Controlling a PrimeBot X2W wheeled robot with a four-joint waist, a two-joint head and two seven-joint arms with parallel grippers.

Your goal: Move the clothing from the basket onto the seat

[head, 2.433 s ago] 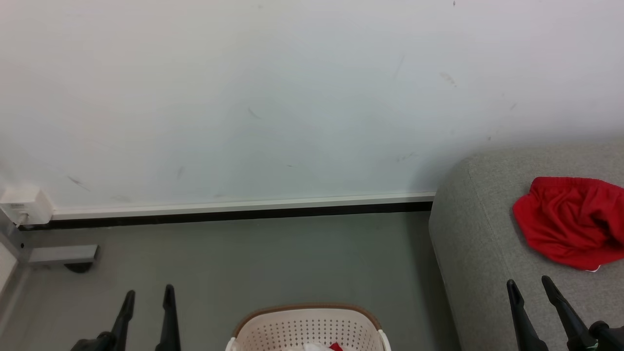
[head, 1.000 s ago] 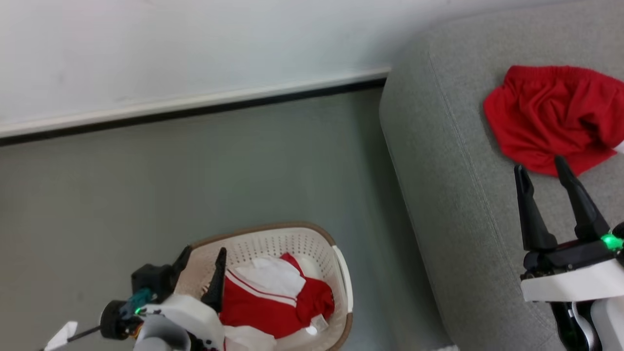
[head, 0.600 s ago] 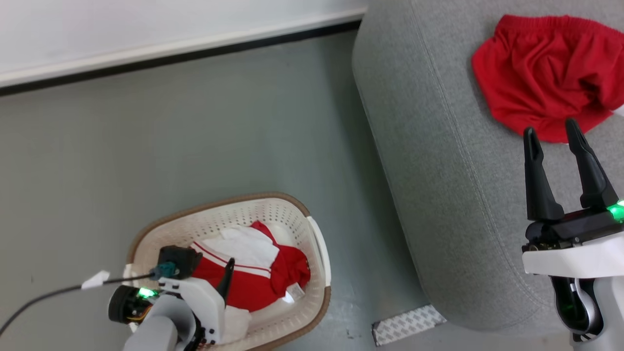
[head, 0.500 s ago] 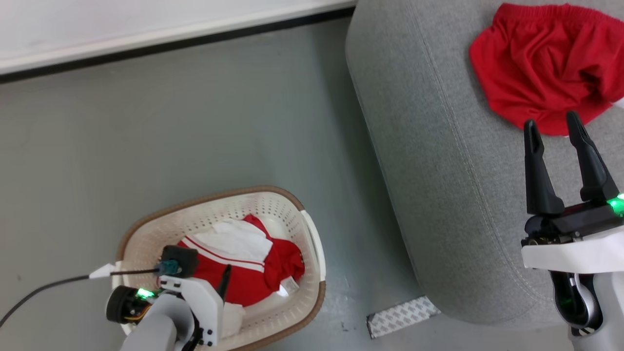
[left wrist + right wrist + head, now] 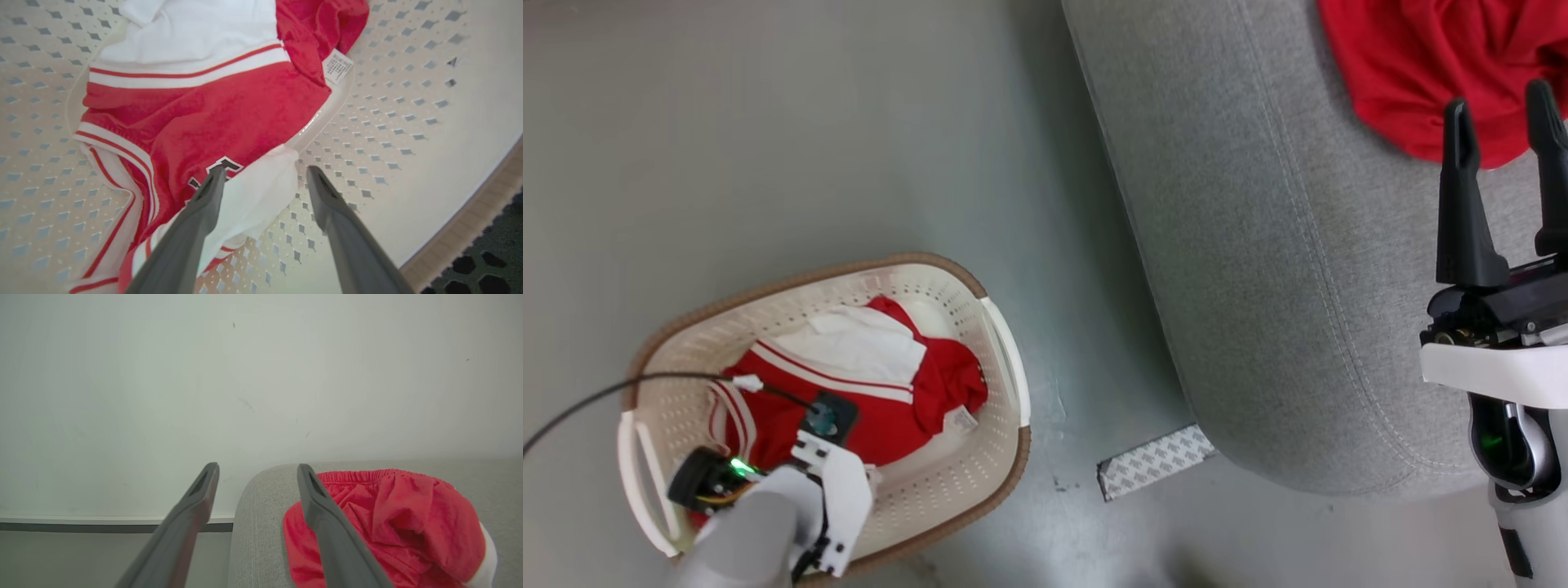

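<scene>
The cream-white basket point(image 5: 1006, 384) with a tan rim stands on the floor at the lower left. In it lies red and white clothing point(image 5: 882, 408) with thin stripes. My left gripper point(image 5: 266, 169) hangs open inside the basket, its fingertips just above a white fold of the clothing point(image 5: 212, 118) and holding nothing. The grey seat point(image 5: 1258, 245) fills the right side. A second red garment point(image 5: 1405, 57) lies on top of it. My right gripper point(image 5: 1499, 96) stands open over the seat at the near edge of that garment point(image 5: 392, 522), with nothing between its fingers.
Grey floor point(image 5: 809, 122) lies between basket and seat. A patterned strip point(image 5: 1156, 461) is stuck to the floor at the seat's near corner. A black cable point(image 5: 588, 400) runs from my left wrist across the basket's rim. A white wall point(image 5: 245, 375) rises behind the seat.
The head camera has tilted down, so the whole picture shifted. My left arm has reached deeper into the basket over the clothing. Both grippers stay open.
</scene>
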